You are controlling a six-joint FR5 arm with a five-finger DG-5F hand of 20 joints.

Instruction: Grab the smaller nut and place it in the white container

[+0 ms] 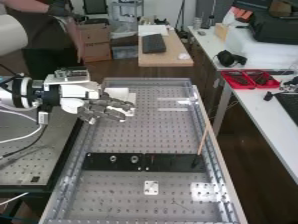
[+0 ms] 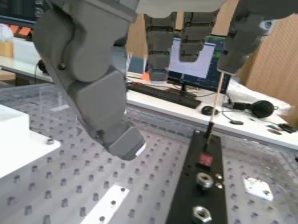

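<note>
At the upper left of the high view the hand point(image 1: 100, 106) stands above the bench, fingers loosely extended beside the white container point(image 1: 120, 94), which it partly covers. On the black bar point(image 1: 173, 162) stand the larger nut point(image 1: 113, 158) and, to its right, the bearing point(image 1: 134, 159). In the wrist view the hand point(image 2: 93, 85) is open, and nothing shows between its thumb and fingers. The white container point(image 2: 13, 135) is there too, cut by the picture's edge. The bearing point(image 2: 204, 180) and the larger nut point(image 2: 201, 214) stand on the bar, apart from the hand.
A thin wooden stick point(image 1: 203, 140) rises at a slant from the bar's right end. A small white plate point(image 1: 151, 188) lies on the perforated bench top point(image 1: 143, 132). Raised clear rails run along the bench edges. Red trays point(image 1: 249, 79) stand on the side table.
</note>
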